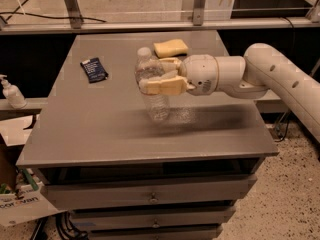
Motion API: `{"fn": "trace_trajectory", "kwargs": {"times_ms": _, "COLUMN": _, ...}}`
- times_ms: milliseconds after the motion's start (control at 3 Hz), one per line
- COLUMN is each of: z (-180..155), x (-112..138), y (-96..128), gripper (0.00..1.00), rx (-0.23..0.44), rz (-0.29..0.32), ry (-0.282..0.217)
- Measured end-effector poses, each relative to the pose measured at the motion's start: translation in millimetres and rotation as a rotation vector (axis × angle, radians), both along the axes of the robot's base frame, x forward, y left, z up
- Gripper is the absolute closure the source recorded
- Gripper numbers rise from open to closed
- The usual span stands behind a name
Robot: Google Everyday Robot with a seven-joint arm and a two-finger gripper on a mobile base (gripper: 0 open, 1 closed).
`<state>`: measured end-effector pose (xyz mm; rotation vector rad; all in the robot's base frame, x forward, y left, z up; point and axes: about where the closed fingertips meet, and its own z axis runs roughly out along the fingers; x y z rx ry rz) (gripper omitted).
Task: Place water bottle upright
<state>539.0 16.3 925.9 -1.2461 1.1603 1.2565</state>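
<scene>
The water bottle point(152, 89) is a small clear ribbed plastic bottle with a white cap. It leans slightly to the left near the middle of the grey table point(100, 129), its base at or just above the top. My gripper point(160, 76) reaches in from the right on a white arm. Its tan fingers point(165, 86) are opening around the bottle's upper body, one in front and one behind. The label band is hidden by the fingers.
A yellow sponge point(170, 48) lies behind the gripper. A dark blue packet point(94, 69) lies at the back left of the table. A white pump dispenser bottle point(11, 91) stands on a ledge off the table's left side. Drawers sit under the tabletop.
</scene>
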Motion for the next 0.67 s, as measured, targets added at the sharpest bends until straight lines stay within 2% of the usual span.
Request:
{"fn": "trace_trajectory", "kwargs": {"times_ms": 333, "z": 0.0, "x": 0.0, "y": 0.0, "gripper": 0.14, "rx": 0.0, "rz": 0.0, "ry": 0.0}}
{"fn": "trace_trajectory", "kwargs": {"times_ms": 667, "z": -12.3, "x": -4.2, "y": -1.5, "gripper": 0.0, "rx": -0.038, "rz": 0.034, "ry": 0.002}}
